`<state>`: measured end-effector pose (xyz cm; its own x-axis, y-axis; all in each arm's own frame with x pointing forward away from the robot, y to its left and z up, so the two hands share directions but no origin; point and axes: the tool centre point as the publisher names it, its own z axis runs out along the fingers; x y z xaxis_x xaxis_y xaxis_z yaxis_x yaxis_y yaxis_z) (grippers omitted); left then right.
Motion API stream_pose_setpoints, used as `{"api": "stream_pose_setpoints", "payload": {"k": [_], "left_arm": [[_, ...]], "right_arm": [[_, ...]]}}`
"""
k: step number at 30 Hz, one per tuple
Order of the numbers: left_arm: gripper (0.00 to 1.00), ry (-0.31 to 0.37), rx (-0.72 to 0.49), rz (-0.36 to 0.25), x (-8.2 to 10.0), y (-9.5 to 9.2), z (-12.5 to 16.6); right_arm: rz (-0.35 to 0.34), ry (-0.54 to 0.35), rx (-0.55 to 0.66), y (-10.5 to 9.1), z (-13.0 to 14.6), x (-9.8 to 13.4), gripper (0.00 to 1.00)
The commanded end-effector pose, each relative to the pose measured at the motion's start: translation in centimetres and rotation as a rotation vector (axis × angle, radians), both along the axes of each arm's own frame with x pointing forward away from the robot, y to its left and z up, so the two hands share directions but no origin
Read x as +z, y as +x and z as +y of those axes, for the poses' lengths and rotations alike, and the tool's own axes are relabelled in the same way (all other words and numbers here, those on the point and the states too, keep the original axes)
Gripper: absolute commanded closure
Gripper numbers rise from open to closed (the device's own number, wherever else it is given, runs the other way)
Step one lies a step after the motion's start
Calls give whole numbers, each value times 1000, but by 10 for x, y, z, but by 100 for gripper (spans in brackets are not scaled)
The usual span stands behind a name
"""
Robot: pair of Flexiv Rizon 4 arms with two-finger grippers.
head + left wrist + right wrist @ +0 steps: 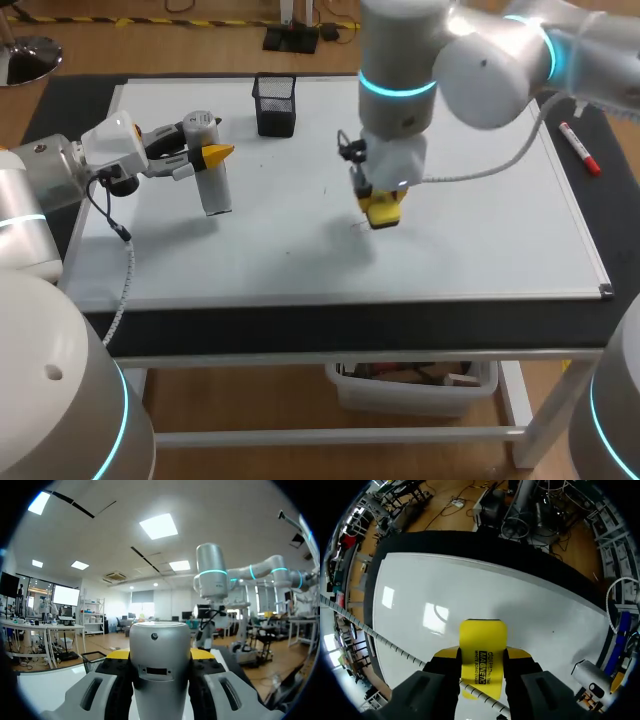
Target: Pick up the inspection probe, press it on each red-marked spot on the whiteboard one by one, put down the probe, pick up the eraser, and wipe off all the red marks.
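The inspection probe [213, 182], a silver-white cylinder, is held nearly upright above the left part of the whiteboard [470, 240]. My left gripper [206, 151] is shut on its upper end. In the left wrist view the probe [160, 672] fills the gap between the yellow tips of the left gripper [160, 654]. My right gripper [382, 203] points down at the board's middle and is shut on the yellow eraser [384, 214]. In the right wrist view the eraser [482, 635] is above the whiteboard [470, 590], held by the right gripper [483, 656]. I make out no clear red marks.
A black mesh pen cup [275, 104] stands at the board's far edge, between the two arms. A red marker [579, 147] lies on the black mat to the right of the board. The probe [592, 677] also shows beside the eraser in the right wrist view.
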<state>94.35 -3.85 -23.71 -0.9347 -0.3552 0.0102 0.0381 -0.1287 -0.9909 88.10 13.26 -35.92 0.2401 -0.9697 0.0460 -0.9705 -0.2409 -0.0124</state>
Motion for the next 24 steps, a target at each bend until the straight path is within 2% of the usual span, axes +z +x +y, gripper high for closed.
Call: {"api": "stream_pose_setpoints", "payload": {"k": [1, 4, 11, 24], "left_arm": [[100, -2, -2, 0, 1, 0, 0], [100, -2, -2, 0, 1, 0, 0], [100, -2, -2, 0, 1, 0, 0], [100, -2, -2, 0, 1, 0, 0]], "right_arm": [[-21, -36, -4, -5, 18, -9, 100], [5, -18, -15, -6, 26, -16, 100], [12, -46, 6, -10, 40, -35, 100], [27, -66, 30, -4, 32, -53, 100]]}}
